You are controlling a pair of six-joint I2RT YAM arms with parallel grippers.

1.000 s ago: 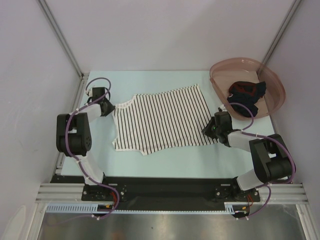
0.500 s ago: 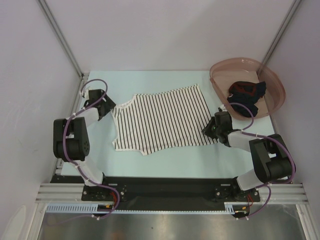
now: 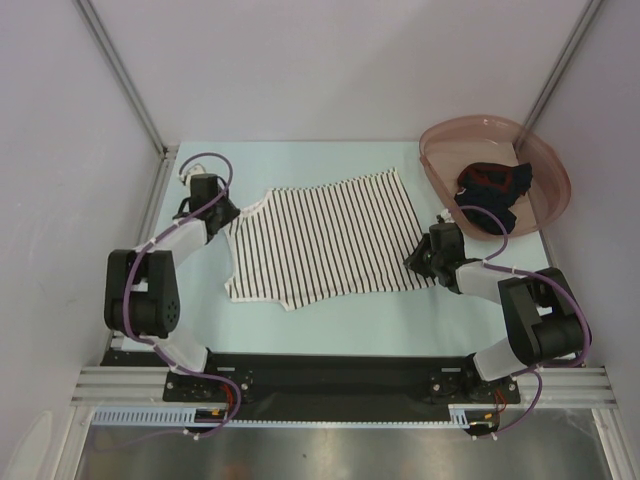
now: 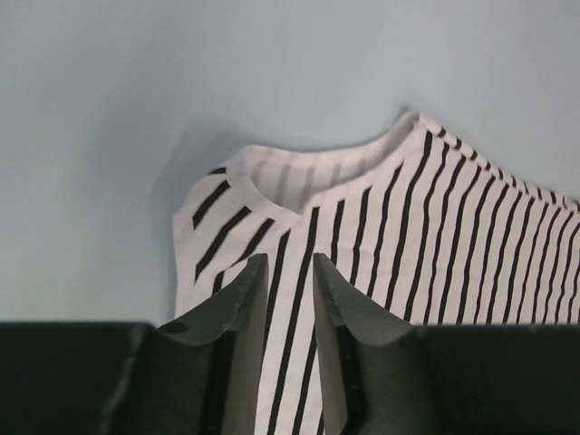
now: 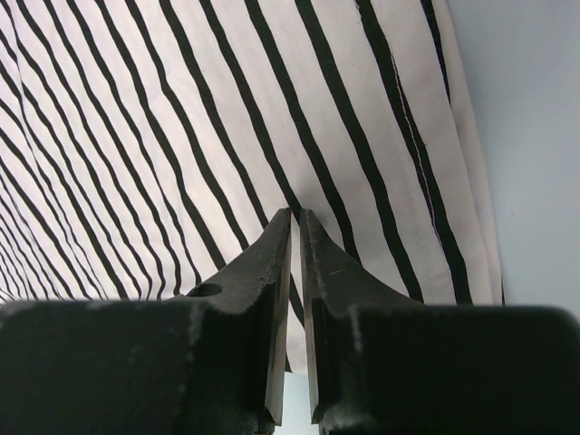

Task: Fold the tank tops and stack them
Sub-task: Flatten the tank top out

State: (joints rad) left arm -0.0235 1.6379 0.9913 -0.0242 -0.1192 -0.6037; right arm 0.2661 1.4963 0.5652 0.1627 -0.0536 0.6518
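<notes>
The white tank top with thin black stripes [image 3: 320,235] lies flat on the pale table, straps to the left, hem to the right. My left gripper [image 3: 226,212] is at its far left shoulder strap. In the left wrist view the gripper [image 4: 290,263] is open by a narrow gap, over the striped cloth [image 4: 408,236] just below the neckline. My right gripper [image 3: 415,262] is at the hem's near right corner. In the right wrist view its jaws [image 5: 295,216] are closed to a thin slit with the tips on the cloth [image 5: 181,118]. The dark navy and red tank top [image 3: 492,190] lies crumpled in the basin.
The pink translucent round basin [image 3: 545,160] stands at the back right corner, close behind my right arm. Frame posts rise at the back left and back right, and walls close in both sides. Bare table [image 3: 330,320] shows in front of the striped top.
My left gripper has lifted a little and shifted slightly, staying at the shoulder strap. The right arm and the striped top have not moved.
</notes>
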